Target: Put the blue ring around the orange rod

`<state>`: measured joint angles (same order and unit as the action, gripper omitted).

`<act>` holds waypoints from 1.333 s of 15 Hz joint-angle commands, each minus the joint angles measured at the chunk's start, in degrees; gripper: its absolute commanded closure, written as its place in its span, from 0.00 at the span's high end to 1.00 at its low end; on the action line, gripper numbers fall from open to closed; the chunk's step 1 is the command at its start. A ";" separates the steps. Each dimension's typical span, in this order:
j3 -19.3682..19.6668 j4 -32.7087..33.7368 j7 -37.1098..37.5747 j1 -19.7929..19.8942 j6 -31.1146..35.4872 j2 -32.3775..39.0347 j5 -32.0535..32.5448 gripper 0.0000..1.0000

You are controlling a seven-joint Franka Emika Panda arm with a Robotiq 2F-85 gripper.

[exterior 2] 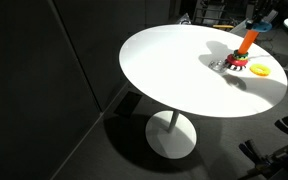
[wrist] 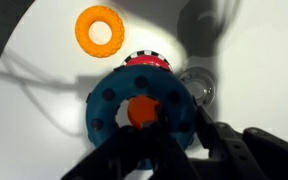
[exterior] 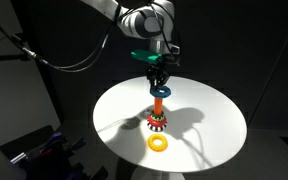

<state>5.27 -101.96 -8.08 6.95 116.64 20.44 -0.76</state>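
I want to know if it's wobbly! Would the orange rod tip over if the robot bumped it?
Probably not easily: the orange rod stands on a round base wider than itself, lying flat on the table. A hard sideways knock near its top might still rock it. It looks like stiff plastic, so it shouldn't bend.

Ridged base mostly hidden behind blue ring, jaws dark, blurred, cut by bottom edge.

lighting: dark room | spotlit table | hard shadows | wrist view foreground blurred
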 commanded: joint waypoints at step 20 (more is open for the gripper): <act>-0.98 -0.13 0.04 0.19 -0.49 -0.43 -0.05 0.11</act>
<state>4.62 -101.93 -8.06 6.90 116.68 20.71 -0.40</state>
